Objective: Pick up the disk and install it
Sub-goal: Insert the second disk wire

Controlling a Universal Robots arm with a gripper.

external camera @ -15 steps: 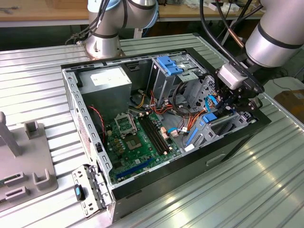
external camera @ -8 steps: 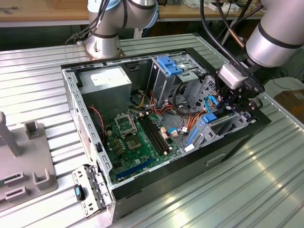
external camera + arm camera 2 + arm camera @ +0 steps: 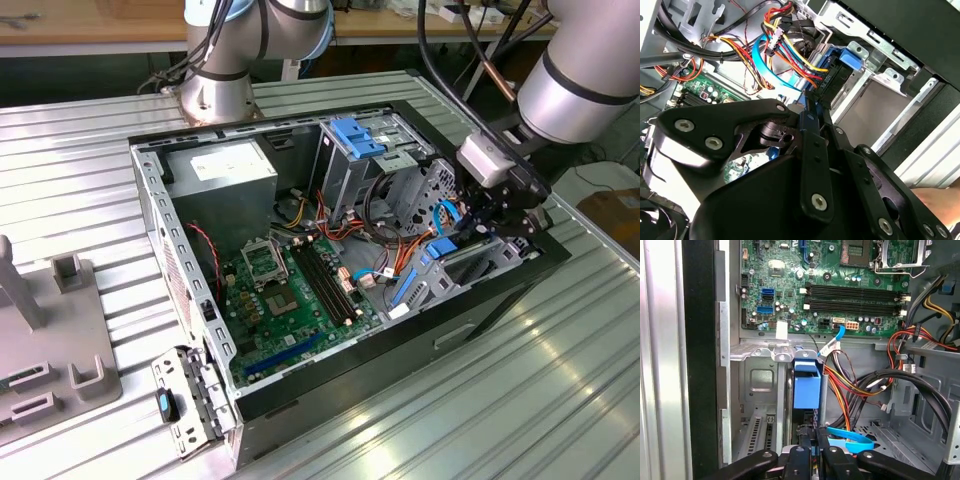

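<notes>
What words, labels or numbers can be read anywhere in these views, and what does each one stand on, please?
No text can be read with confidence.
White sticker on the grey box, exterior view: print too small to read.
Motherboard, first wrist view: white markings too small to read.
Black connector, second wrist view: white lettering too blurred to read.
White tag at the motherboard's edge: no print can be made out.

Your gripper sits low in the drive bay. Cable bundle crowds one side, case wall the other.
</notes>
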